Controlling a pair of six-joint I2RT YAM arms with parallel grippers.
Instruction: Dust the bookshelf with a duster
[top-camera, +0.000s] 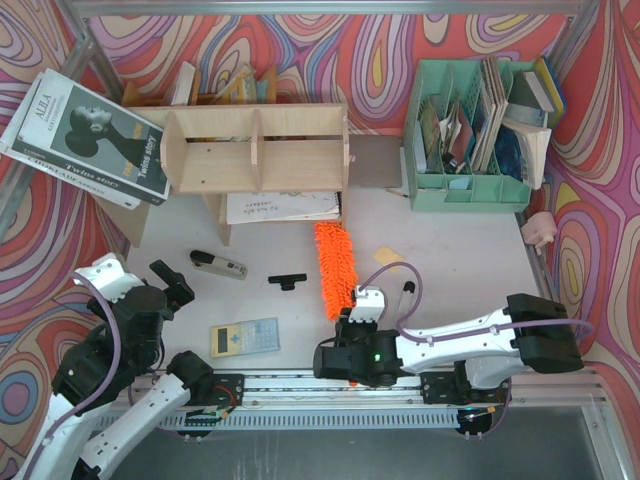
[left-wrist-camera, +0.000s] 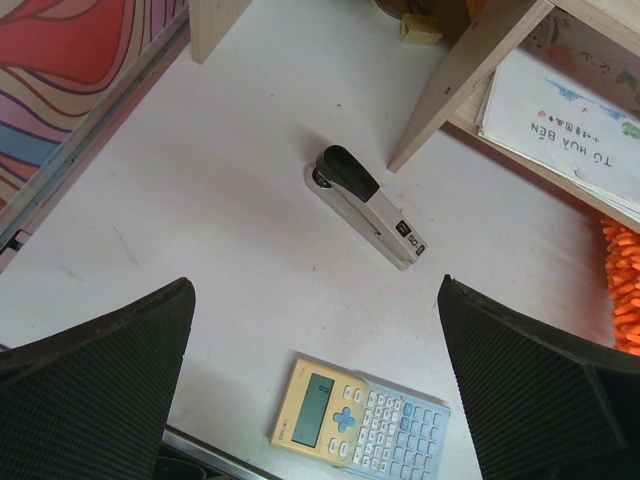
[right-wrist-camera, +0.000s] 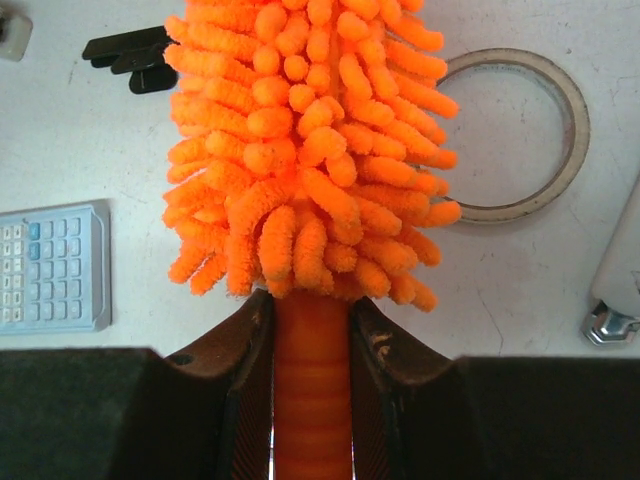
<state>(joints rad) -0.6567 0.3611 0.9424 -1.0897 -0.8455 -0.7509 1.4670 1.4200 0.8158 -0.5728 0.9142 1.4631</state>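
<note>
Nearest: right fingers (right-wrist-camera: 245, 350) are clenched on the thin orange handle (right-wrist-camera: 312, 400) of the duster (right-wrist-camera: 310, 150), gripping right where the fluff starts. Left fingers (left-wrist-camera: 100, 380) are released, spread wide w/ nothing btwn them, hovering over the white surface (left-wrist-camera: 230, 260) at near left.

A pale yellow-and-blue calculator (top-camera: 244, 338) lies flat btwn the two arms, just ahead of the left fingers. A bit further out is a grey stapler (top-camera: 218, 265) w/ a black top. To its right is a small black clip-like piece (top-camera: 288, 281), apart from both stapler and duster.

Duster's fluffy head runs away from the right fingers toward the bookshelf (top-camera: 255, 150). Its tip ends just beside the shelf's front right corner and the papers (top-camera: 280, 205) tucked under the shelf. Can't tell if it touches either, or if the fluff rests on the surface. Right of the fluff a clear tape ring (right-wrist-camera: 578, 130) lies flat; fluff covers its left edge in the wrist view. Near right of that sits a white item w/ a metal end (right-wrist-camera: 615, 280), type unclear.

Bookshelf stands mid-left at the rear: light plywood, upright dividers, open compartments. More books are behind it.

Far left, a black-and-white book (top-camera: 85, 140) hangs past the surface edge by the patterned wall. Far right, a mint-green file organizer (top-camera: 465, 190) is packed w/ books & papers, w/ a small pink item (top-camera: 538, 228) just beside its near right corner.
</note>
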